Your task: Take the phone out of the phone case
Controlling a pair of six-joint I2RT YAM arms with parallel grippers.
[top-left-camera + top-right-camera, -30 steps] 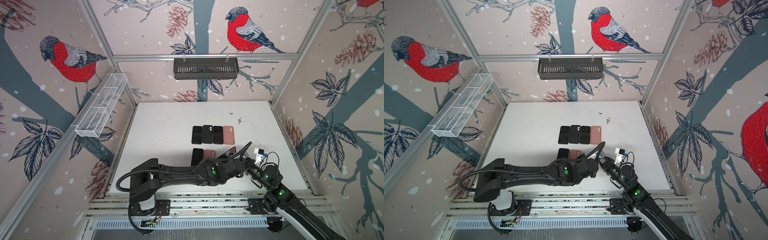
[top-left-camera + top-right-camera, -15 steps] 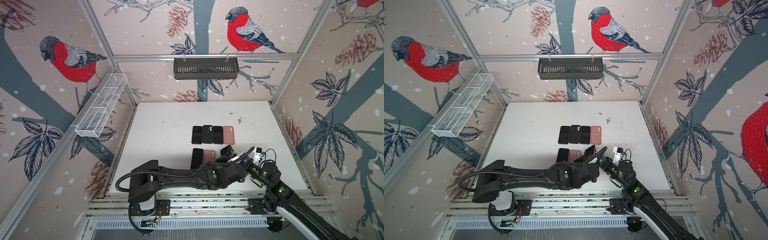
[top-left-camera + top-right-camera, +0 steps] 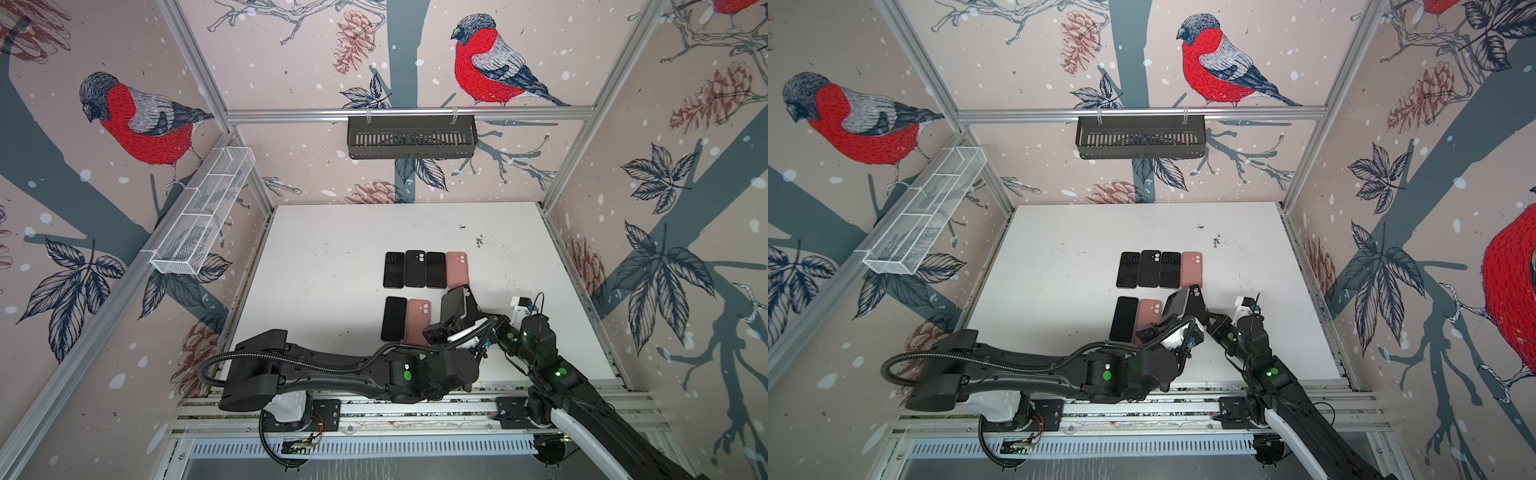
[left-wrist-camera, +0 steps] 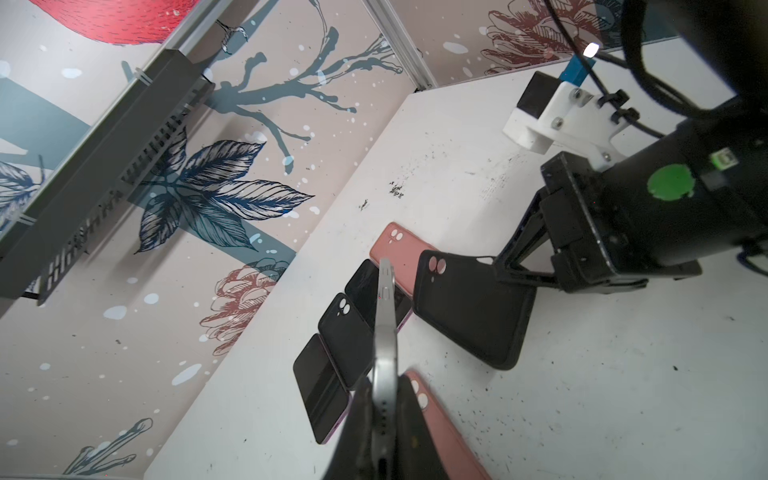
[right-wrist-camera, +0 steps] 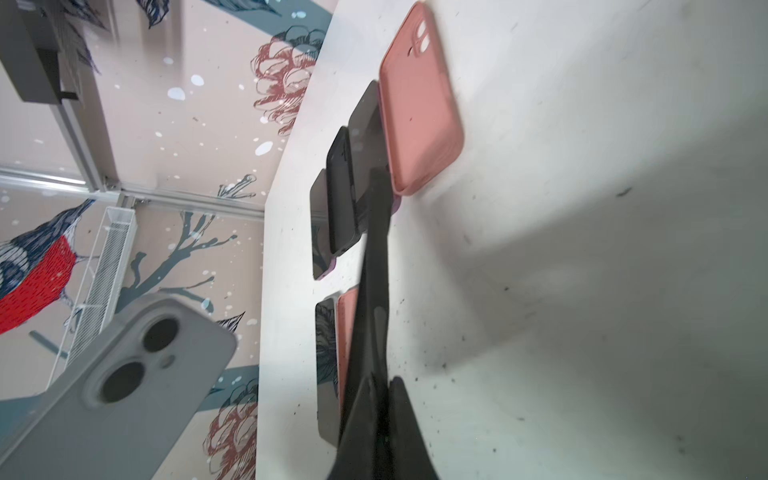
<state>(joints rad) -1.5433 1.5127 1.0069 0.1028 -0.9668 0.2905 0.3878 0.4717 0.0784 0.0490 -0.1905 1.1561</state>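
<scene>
Over the table [image 3: 332,270], phone [image 4: 384,328] held outside the black case [image 4: 469,307]

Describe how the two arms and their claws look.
Both arms are black, with green dots on the joints. The left arm carries a ribbed black hose that runs from its base. The right arm bears a white camera mount with a blue plug. The left claw and right claw are black and taper to slim tips.

Black left arm [image 3: 332,370] carries a ribbed cable [image 3: 226,355] and green dot [image 3: 407,375]. Right arm's [image 3: 540,345] white screwed bracket [image 4: 552,120] holds perhaps a blue plug [image 4: 575,68].
</scene>
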